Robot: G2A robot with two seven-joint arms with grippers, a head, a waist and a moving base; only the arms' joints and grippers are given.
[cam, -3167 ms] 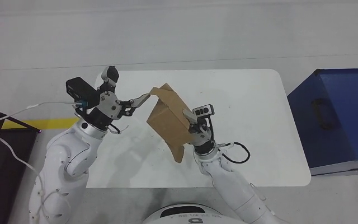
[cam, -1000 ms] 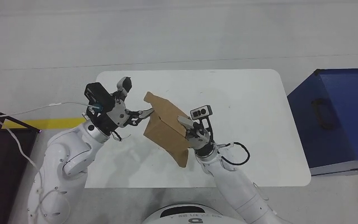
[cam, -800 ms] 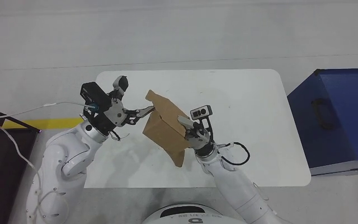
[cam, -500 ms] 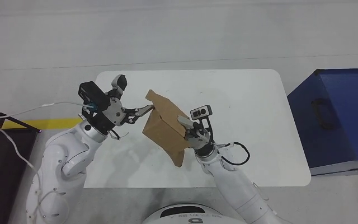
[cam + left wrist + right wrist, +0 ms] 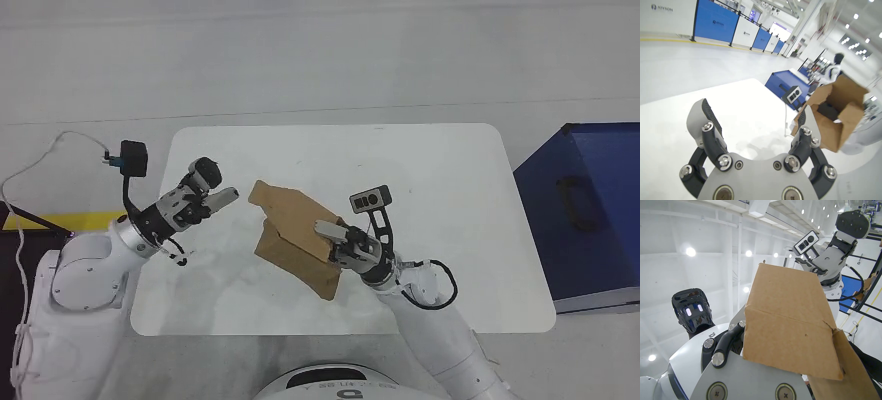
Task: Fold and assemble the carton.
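Left hand first: its silver fingers with ribbed black pads stand wide apart with nothing between them. In the top view I have it at centre left, just beside the carton's nearest flap, with a sliver of white between them. My right hand sits just below the middle of the frame, clamped on one wall of the carton. That's plain brown cardboard, half-formed and tilted, with a loose flap hanging toward the lower edge. From the left wrist I'm looking into its open mouth, flaps splayed. From the right wrist, one flat panel shows a straight crease and a ragged tear. I can't tell whether it touches the smooth white, round-cornered tabletop. Far right, a blue bin.
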